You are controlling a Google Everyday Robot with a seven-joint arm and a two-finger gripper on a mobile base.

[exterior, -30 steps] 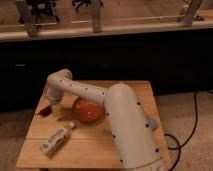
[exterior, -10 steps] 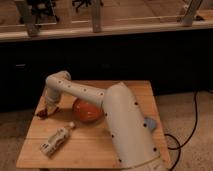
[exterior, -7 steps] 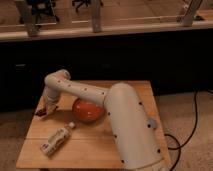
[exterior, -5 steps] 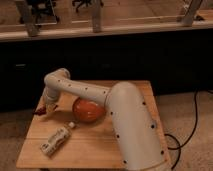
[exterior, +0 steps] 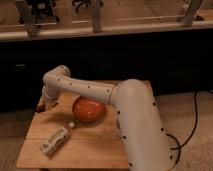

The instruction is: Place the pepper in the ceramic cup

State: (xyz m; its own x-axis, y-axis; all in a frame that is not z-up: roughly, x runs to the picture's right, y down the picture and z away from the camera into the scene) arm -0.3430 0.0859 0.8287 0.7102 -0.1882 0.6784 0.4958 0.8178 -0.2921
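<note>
One white robot arm (exterior: pixel 85 89) reaches from the right across the light wooden counter (exterior: pixel 95 145) and bends down at its elbow, so that the claw (exterior: pixel 48 102) hangs over the counter's far left corner. It is placed there because it has just lifted the small dark red elongated pepper (exterior: pixel 39 107) at that corner, close to the counter's edge. The claw is closed and appears to be gripping the pepper. The small pale ceramic cup cannot be made out; it may be hidden behind the lowered forearm, so the distance the pepper must travel is uncertain. The wide shiny orange bowl (exterior: pixel 89 109) sits near the counter's middle, partly under the arm. The whitish plastic bottle with a pale cap (exterior: pixel 55 140) lies on its side toward the front left, well apart from the claw. Neither appears to obstruct the lift. Compared with three seconds ago, the claw has shifted slightly higher and further toward the left edge, now with the pepper, while bowl and bottle keep their places. The step in hand is judged to be lifting the grasped pepper, with placement not yet begun.
</note>
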